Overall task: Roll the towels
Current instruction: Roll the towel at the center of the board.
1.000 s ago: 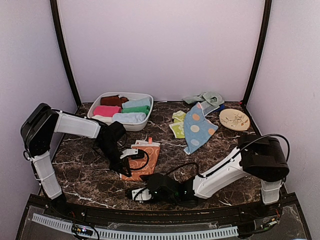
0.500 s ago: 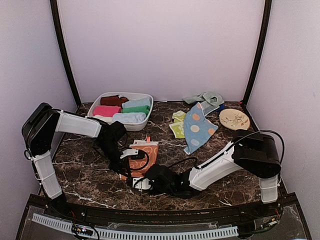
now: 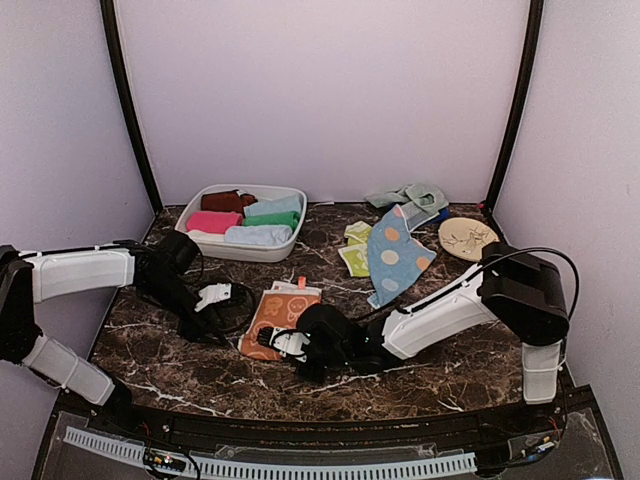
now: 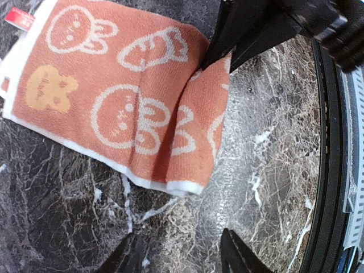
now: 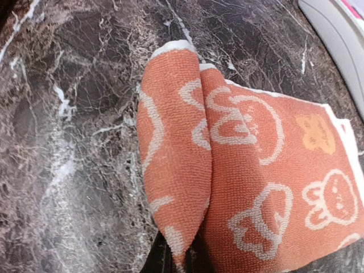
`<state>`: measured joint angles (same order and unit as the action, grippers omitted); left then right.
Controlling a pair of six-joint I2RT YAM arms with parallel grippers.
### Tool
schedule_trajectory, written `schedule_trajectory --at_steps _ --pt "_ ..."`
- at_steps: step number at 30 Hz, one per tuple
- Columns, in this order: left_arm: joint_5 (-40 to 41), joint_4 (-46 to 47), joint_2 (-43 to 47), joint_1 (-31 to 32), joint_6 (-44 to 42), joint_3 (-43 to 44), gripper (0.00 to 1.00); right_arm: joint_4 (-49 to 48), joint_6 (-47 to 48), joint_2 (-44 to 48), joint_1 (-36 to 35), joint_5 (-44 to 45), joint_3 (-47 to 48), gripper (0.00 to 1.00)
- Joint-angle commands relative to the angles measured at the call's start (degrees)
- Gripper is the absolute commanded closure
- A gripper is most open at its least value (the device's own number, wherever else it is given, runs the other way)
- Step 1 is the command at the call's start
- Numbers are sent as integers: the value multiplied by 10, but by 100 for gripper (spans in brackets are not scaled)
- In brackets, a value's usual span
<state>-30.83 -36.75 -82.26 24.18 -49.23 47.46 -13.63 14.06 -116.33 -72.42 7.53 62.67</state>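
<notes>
A peach-orange towel [image 3: 287,308] with cartoon prints lies in the middle of the table. My right gripper [image 3: 276,338] is shut on its near edge, and the pinched fold [image 5: 173,170] stands up from the rest of the cloth. In the right wrist view the right gripper [image 5: 177,263] is almost hidden under that fold. My left gripper [image 3: 222,300] is open, left of the towel and apart from it. In the left wrist view the left gripper [image 4: 182,259] has only bare marble between its fingers [image 4: 236,256], just short of the towel's corner [image 4: 182,187].
A white tub [image 3: 285,243] of rolled towels stands at the back left. A light-blue spotted towel [image 3: 396,256], a yellow-green one [image 3: 355,250] and a mint one [image 3: 410,195] lie at the back right, beside a beige disc [image 3: 468,238]. The table's front rail [image 4: 333,170] is close by.
My left gripper let go of the orange towel, opened and drew back to the left. My right gripper moved down a little, shut on the towel's near edge and raised a fold.
</notes>
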Motion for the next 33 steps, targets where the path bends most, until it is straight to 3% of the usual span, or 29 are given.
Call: schedule_trajectory --at_steps 1,4,10,22,33 --pt "6 14 67 4 -30 -28 51 67 -110 5 39 -156 -2 100" --pt "-33 5 85 16 -29 -25 52 86 -161 -7 73 -245 12 100" --pt "20 52 68 125 -7 -47 54 83 -236 -32 115 -361 19 100" --pt "127 189 9 201 4 -65 57 77 -297 -51 131 -448 30 100" --pt "121 149 2 208 13 -38 62 75 -316 -61 132 -473 30 100"
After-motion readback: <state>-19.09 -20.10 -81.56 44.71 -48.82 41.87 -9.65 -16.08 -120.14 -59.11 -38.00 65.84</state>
